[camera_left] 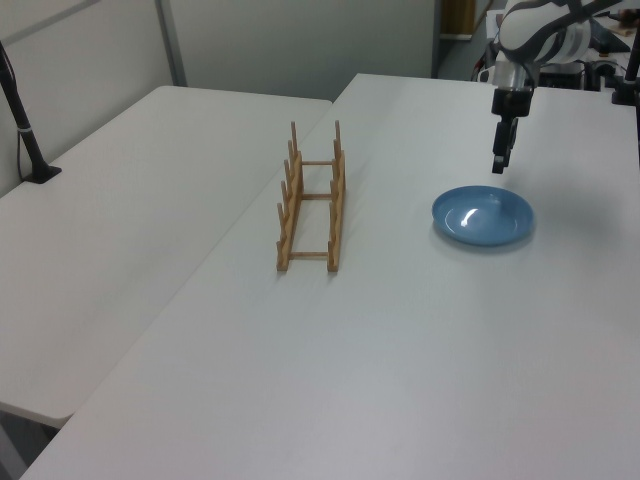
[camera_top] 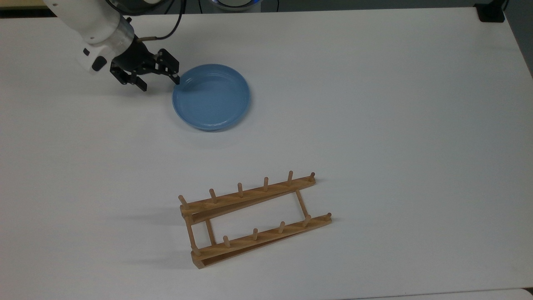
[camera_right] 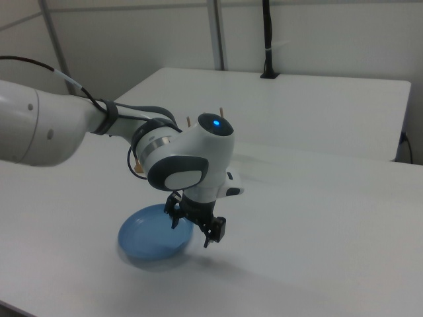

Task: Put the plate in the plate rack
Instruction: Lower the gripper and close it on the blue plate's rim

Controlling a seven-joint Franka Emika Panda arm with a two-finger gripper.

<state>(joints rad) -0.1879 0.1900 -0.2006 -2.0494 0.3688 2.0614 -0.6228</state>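
Plate rack (camera_top: 254,218) sits on the white table (camera_top: 374,104), nearest the bottom edge in the top view and well apart from the gripper (camera_top: 160,81). Its two rails run parallel, long axis from the top view's lower left up toward the top view's right, slightly tilted off the table edge. Pegs stand upright along both rails; thin crossbars join the rails near each end. In the left view the rack (camera_left: 312,198) runs lengthwise away from the camera, to the left view's left of the gripper (camera_left: 499,160), with bare table between.

Plate (camera_top: 211,96) lies flat on the table, open side up, rim raised all round; being round, it has no long axis to record. It sits just beside the gripper, on the top view's right of it. In the left view the plate (camera_left: 482,216) lies below and in front of the gripper.

Gripper fingers are spread apart, holding nothing. One fingertip (camera_top: 176,79) is at the plate's rim on the top view's left side; contact cannot be confirmed. The other finger (camera_top: 141,85) stands outside the plate, over bare table. In the right view the gripper (camera_right: 196,231) points down at the edge of the plate (camera_right: 152,232), and the white arm (camera_right: 53,125) reaches in from the right view's left.
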